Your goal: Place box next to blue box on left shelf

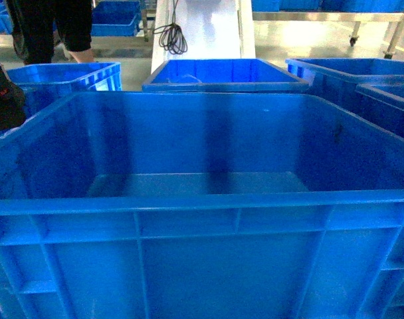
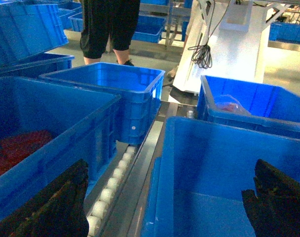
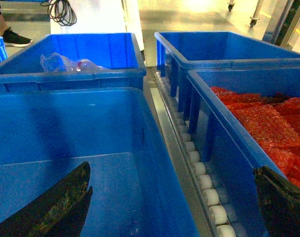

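The box [image 1: 202,219], a large empty bright-blue crate, fills the head view right in front of me; part of my left gripper shows at the left edge. In the left wrist view my left gripper [image 2: 170,165] is open, its black fingers [image 2: 56,207] wide apart on either side of the box's left wall [image 2: 162,187], not touching it. My right gripper [image 3: 172,168] is also open, and its fingers [image 3: 51,207] straddle the box's right wall [image 3: 157,163]. Blue boxes stand to the left across a roller rail [image 2: 115,177]. I cannot tell which one is the task's blue box or make out the left shelf.
To the left are a blue crate with red contents [image 2: 26,148] and an empty one [image 2: 115,89]. To the right are a crate of red material [image 3: 268,123] and an empty crate [image 3: 224,47]. Behind the box, another crate [image 1: 222,73] holds a plastic bag. A person [image 2: 110,29] stands beyond.
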Available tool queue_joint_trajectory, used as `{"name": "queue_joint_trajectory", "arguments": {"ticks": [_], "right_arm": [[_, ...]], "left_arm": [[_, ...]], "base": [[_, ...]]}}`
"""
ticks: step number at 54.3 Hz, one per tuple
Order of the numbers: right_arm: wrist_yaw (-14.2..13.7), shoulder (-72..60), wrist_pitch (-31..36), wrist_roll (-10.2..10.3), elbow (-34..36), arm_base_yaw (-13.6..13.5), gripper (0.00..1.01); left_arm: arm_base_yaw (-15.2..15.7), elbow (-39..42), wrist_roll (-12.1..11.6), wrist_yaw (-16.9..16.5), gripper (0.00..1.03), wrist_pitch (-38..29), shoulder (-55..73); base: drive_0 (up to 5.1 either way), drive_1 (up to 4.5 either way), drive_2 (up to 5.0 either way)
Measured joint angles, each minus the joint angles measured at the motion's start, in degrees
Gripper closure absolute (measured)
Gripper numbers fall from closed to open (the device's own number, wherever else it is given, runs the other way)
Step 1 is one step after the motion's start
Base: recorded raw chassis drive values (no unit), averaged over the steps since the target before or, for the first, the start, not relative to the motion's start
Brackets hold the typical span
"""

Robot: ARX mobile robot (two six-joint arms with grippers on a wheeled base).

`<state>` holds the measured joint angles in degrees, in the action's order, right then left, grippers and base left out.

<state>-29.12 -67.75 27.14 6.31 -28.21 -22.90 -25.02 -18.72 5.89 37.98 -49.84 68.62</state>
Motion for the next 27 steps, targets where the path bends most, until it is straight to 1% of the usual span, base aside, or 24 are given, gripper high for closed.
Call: {"name": "queue_joint_trajectory", "arguments": {"ticks": [4, 5, 6, 7, 8, 10, 11, 12, 14, 17, 19, 20, 23, 24, 27], "right_arm": [[0.02, -0.02, -0.04, -0.2, 0.0, 0.0, 0.03], [0.48, -0.07, 1.75, -0.59, 0.28, 0.04, 0.04], [1.84, -0.31, 6.14, -1.25, 1.46, 0.28, 0.07], [4.61, -0.26, 10.78, -2.21, 3.15, 1.31, 0.12], [5.55, -0.11, 11.82, -2.56, 3.72, 1.53, 0.14], [8.15, 1.01, 15.65, -3.56, 6.6, 2.73, 0.22], [9.51, 2.34, 17.25, -4.17, 8.7, 3.74, 0.27], [10.25, 3.15, 17.9, -4.48, 9.92, 4.39, 0.31], [11.5, 5.03, 18.03, -4.87, 11.82, 5.79, 0.38], [12.79, 7.21, 17.9, -5.03, 13.49, 7.26, 0.47], [14.14, 9.18, 17.73, -5.22, 14.82, 8.46, 0.57], [14.95, 10.38, 17.4, -5.35, 15.67, 9.16, 0.62], [16.41, 12.7, 16.5, -5.57, 17.35, 10.34, 0.73], [29.18, 38.01, 2.03, -6.14, 27.43, 22.91, 1.0], [29.18, 40.68, 0.13, -6.14, 27.43, 22.91, 1.0]], "left_arm": [[0.04, 0.02, -0.13, -0.42, 0.05, 0.09, -0.04], [0.68, 0.26, -0.79, -2.21, 0.08, 0.39, -0.42], [1.57, 0.74, -1.53, -5.29, 0.12, 0.79, -1.05], [2.67, 1.99, -2.47, -9.09, 0.17, 1.03, -2.45], [3.04, 2.47, -2.8, -10.25, 0.19, 1.2, -2.93], [4.66, 4.39, -3.56, -14.16, 0.26, 1.9, -5.27], [5.81, 5.68, -3.91, -16.35, 0.32, 2.16, -6.84], [6.51, 6.38, -4.2, -17.62, 0.35, 2.45, -7.8], [8.02, 7.45, -4.48, -19.43, 0.43, 2.99, -9.57], [9.4, 8.74, -4.83, -21.79, 0.54, 3.91, -12.02], [10.38, 9.6, -4.87, -23.12, 0.61, 4.72, -13.77], [10.95, 10.29, -4.87, -24.13, 0.66, 5.38, -15.04], [12.48, 11.63, -4.87, -25.35, 0.77, 6.67, -17.49], [24.96, 17.84, -5.03, -37.97, 1.01, 25.46, -43.82], [24.96, 17.84, -5.05, -37.97, 1.01, 27.19, -45.97]], "base": [[0.0, 0.0, 0.0], [0.0, 0.0, 0.0], [0.0, 0.0, 0.0], [0.0, 0.0, 0.0], [0.0, 0.0, 0.0], [0.0, 0.0, 0.0], [0.0, 0.0, 0.0], [0.0, 0.0, 0.0], [0.0, 0.0, 0.0], [0.0, 0.0, 0.0], [0.0, 0.0, 0.0], [0.0, 0.0, 0.0], [0.0, 0.0, 0.0], [0.0, 0.0, 0.0], [0.0, 0.0, 0.0]]}}
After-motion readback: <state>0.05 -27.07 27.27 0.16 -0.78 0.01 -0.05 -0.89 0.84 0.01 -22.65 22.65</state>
